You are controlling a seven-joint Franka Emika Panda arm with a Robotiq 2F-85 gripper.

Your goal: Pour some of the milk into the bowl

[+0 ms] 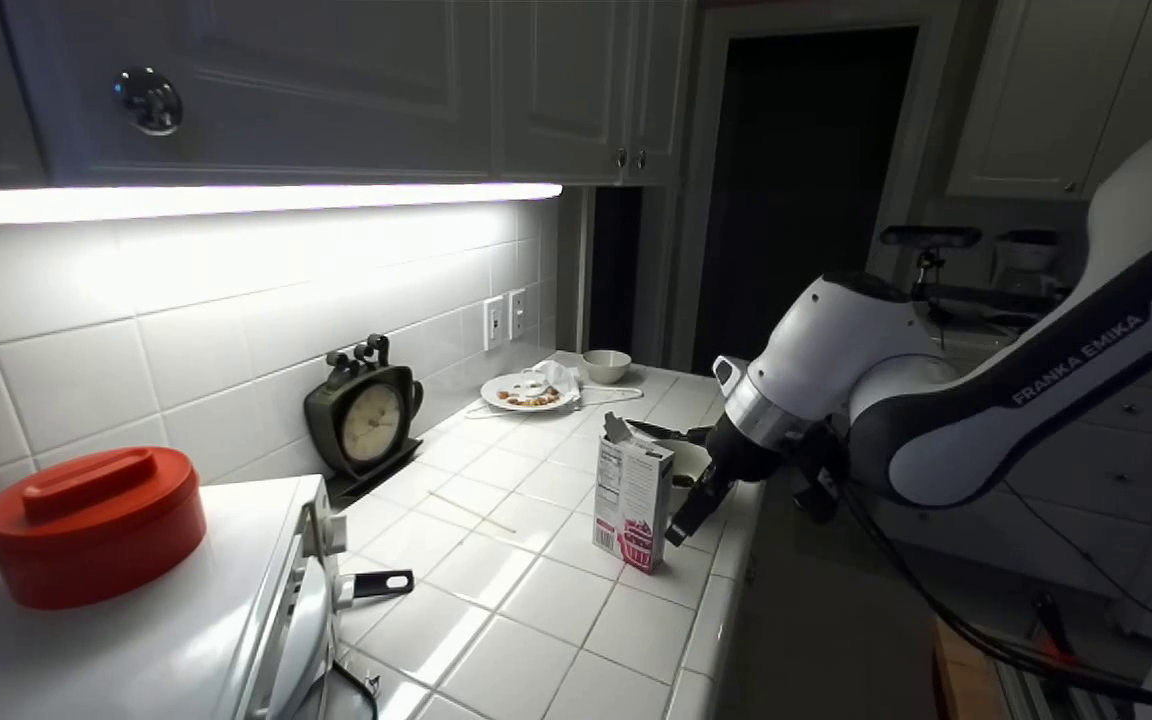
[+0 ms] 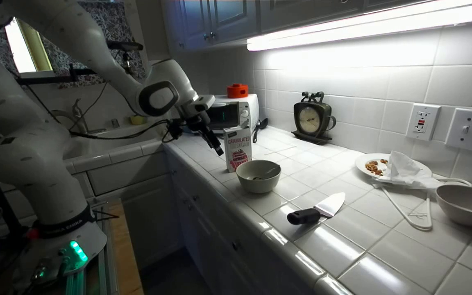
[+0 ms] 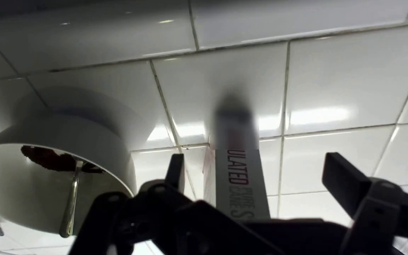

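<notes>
The carton is whitish-grey with reddish-pink print and stands upright on the counter; its front reads granulated sugar, and its top flap is open. The pale bowl stands beside it, partly behind the carton in an exterior view. In the wrist view the bowl holds something dark and a spoon. My gripper is open, pointing down at a slant, at the carton's counter-edge side. In the wrist view the carton shows between the fingers, nearer the left one, with gaps on both sides.
A black-handled server lies near the bowl. Farther along are a plate with food and a napkin and another pale bowl. A dark clock stands by the wall. A toaster oven carries a red lidded container.
</notes>
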